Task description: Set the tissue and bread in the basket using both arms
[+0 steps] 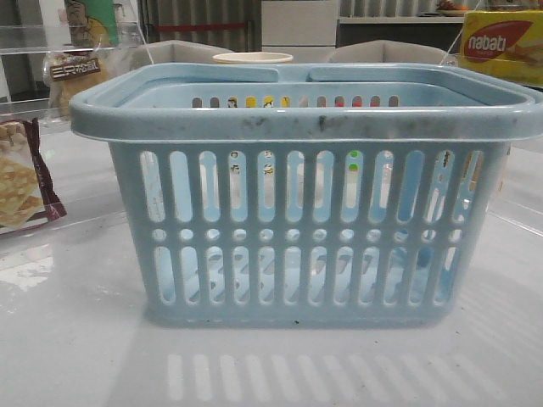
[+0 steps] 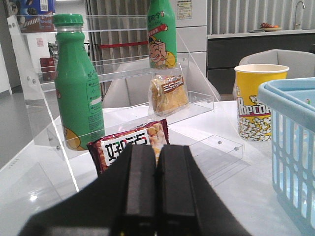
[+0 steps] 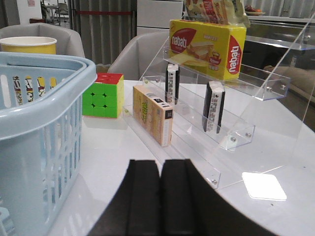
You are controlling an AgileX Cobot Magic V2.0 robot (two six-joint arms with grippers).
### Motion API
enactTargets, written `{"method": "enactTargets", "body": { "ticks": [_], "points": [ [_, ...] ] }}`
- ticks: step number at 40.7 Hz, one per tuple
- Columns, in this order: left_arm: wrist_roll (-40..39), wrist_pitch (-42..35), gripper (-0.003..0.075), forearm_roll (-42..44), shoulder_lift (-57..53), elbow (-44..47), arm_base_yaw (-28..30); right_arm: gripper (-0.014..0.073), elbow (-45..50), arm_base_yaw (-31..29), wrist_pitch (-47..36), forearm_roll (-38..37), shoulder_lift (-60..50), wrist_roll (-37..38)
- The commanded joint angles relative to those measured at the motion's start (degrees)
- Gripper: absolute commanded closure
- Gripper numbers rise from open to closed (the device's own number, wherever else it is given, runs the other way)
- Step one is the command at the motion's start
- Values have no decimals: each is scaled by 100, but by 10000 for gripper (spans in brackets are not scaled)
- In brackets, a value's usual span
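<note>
The light-blue basket (image 1: 305, 203) fills the middle of the front view; it also shows in the left wrist view (image 2: 290, 128) and the right wrist view (image 3: 39, 113). The bread (image 2: 169, 93) in clear wrap with a brown label stands on the left acrylic shelf, also visible in the front view (image 1: 75, 72). My left gripper (image 2: 157, 162) is shut and empty, well short of the bread. My right gripper (image 3: 160, 169) is shut and empty beside the basket. Two slim dark packs (image 3: 214, 107) (image 3: 172, 83) stand on the right shelf; I cannot tell which is the tissue.
A maroon-edged cracker packet (image 2: 128, 145) and green bottles (image 2: 78, 83) stand by the left shelf. A popcorn cup (image 2: 258, 101) sits behind the basket. A colour cube (image 3: 102, 94), an orange box (image 3: 152, 114) and the yellow nabati box (image 3: 206, 42) are around the right shelf.
</note>
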Motion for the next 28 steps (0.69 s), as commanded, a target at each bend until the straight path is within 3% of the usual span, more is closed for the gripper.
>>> {"method": "enactTargets", "body": {
  "ticks": [1,28],
  "points": [
    [-61,-443,629,-16,-97,-6,-41,537,6,-19,-552,-32,-104,-35],
    [-61,-443,629,-16,-97,-6,-41,537,6,-19,-592,-32,-104,-35]
  ]
}}
